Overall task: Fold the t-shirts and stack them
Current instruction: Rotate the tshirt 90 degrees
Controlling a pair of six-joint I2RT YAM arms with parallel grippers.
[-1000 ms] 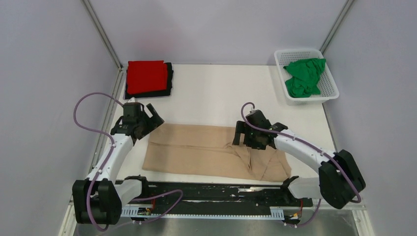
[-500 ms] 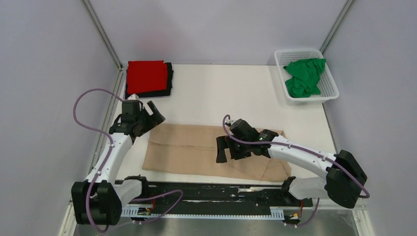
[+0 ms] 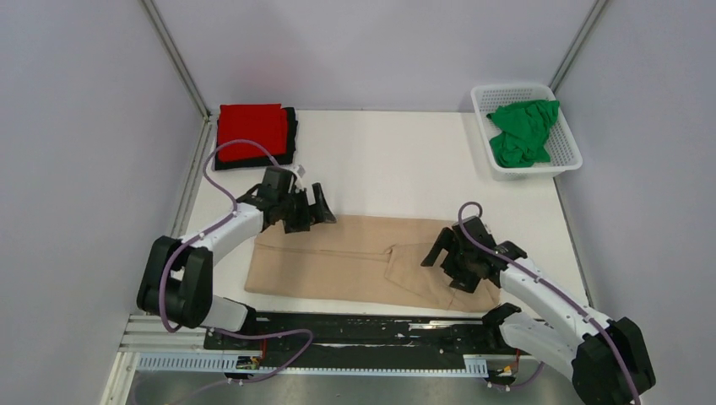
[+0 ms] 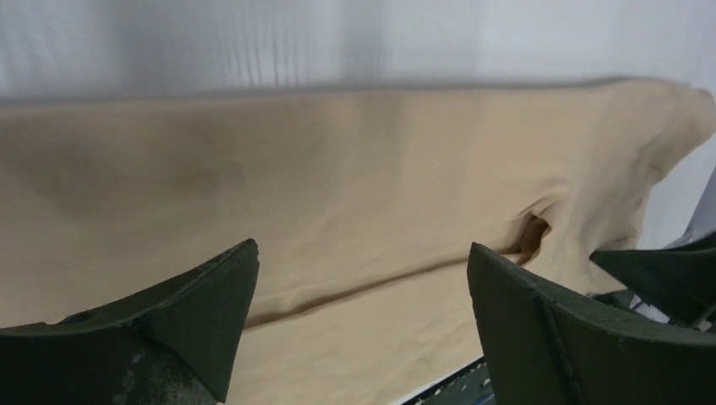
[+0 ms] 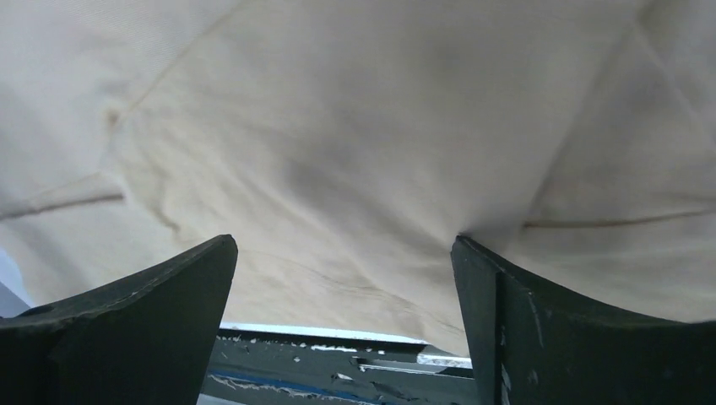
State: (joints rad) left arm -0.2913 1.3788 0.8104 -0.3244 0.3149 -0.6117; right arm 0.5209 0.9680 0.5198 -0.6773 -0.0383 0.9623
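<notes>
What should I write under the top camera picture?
Left gripper and right gripper open over the beige t-shirt, green t-shirt in the basket.

black t-shirt, mostly hidden (under red t-shirt)

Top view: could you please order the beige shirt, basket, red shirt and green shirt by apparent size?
1. Beige shirt, folded into a long strip.
2. Basket.
3. Red shirt and green shirt: these look about alike, one folded and one crumpled, so I would not rank them.
</notes>
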